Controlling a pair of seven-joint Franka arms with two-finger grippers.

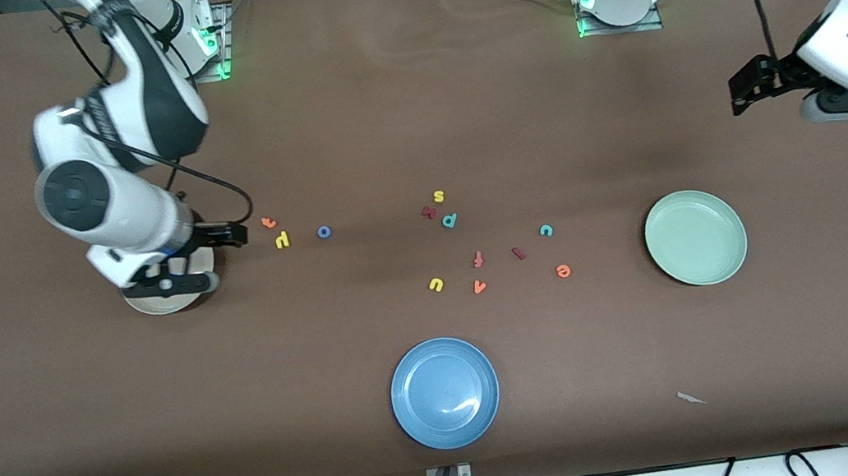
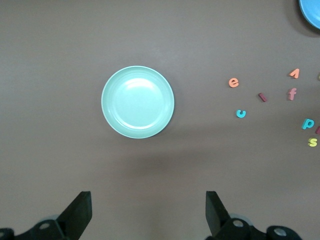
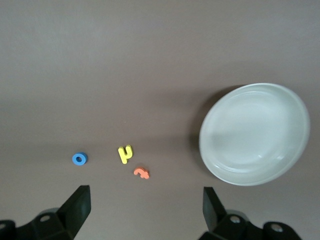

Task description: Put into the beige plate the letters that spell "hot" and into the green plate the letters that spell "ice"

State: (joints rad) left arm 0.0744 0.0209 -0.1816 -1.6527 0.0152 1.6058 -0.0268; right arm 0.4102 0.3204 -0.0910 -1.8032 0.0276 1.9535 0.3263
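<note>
Right gripper point(image 3: 142, 212) is hovering, fingers spread, above the light, hard plastic yellow h point(image 3: 125, 153); pinching its stem looks best.

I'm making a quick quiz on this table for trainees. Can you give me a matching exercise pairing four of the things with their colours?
Things:
1. ring-shaped o
2. letter c
3. letter h
4. bar-shaped i

Colours:
A. dark red
B. yellow
C. blue
D. teal

Pairs: 1-C, 2-D, 3-B, 4-A
</note>
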